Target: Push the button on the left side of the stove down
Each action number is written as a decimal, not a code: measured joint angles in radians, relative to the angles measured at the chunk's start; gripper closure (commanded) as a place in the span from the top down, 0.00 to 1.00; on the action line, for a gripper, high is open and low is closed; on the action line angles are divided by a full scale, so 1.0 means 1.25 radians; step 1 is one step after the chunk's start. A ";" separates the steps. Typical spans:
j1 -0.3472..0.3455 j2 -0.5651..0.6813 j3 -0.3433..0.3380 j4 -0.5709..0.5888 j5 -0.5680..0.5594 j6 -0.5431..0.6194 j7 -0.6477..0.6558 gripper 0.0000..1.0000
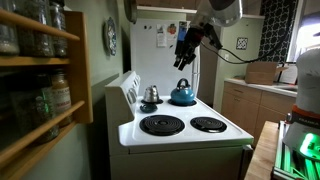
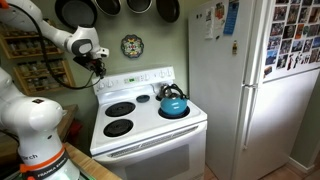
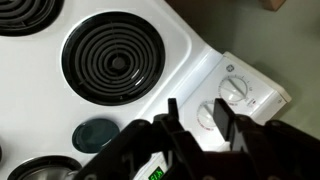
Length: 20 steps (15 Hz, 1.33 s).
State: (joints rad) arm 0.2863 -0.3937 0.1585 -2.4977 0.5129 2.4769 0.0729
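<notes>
The white stove (image 1: 185,135) with black coil burners shows in both exterior views (image 2: 150,135). Its raised slanted control panel (image 1: 130,88) (image 2: 135,82) runs along the back. In the wrist view the panel (image 3: 262,92) carries round white knobs (image 3: 235,90); I cannot make out a button. My gripper (image 1: 183,55) (image 2: 97,65) hangs in the air above the panel's end. In the wrist view its fingers (image 3: 200,118) are open and empty, with a knob showing between them. A large coil burner (image 3: 112,62) lies beside them.
A teal kettle (image 1: 182,95) (image 2: 172,103) stands on a front burner, with a small silver pot (image 1: 150,95) beside it. A tall white refrigerator (image 2: 240,90) stands next to the stove. Wooden shelves with jars (image 1: 40,80) are nearby. Pans (image 2: 110,6) hang on the wall.
</notes>
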 measured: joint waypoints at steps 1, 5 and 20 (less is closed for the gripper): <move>0.005 0.021 -0.008 0.001 0.026 0.019 -0.015 0.04; 0.028 0.103 -0.019 0.010 0.160 0.124 -0.086 0.00; 0.080 0.236 -0.053 0.107 0.551 0.211 -0.355 0.01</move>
State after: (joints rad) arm 0.3859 -0.0990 0.0928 -2.3645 1.2014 2.7412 -0.3704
